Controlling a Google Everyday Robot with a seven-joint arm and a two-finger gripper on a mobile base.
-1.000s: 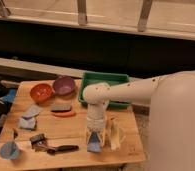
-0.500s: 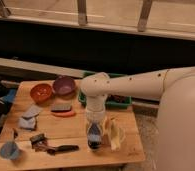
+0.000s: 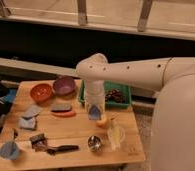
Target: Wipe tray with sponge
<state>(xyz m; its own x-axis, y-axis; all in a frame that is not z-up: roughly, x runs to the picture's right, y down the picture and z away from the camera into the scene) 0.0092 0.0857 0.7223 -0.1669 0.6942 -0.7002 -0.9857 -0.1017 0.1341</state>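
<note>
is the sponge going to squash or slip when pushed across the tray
The end effector sits shut and empty at the green tray's front edge. A sponge likely squashes rather than slips. The dark pieces in the tray may snag it.

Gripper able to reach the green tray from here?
Probably yes. The gripper, shut, hangs just in front of the tray; nothing stands between, though dark bits lie inside.
</note>
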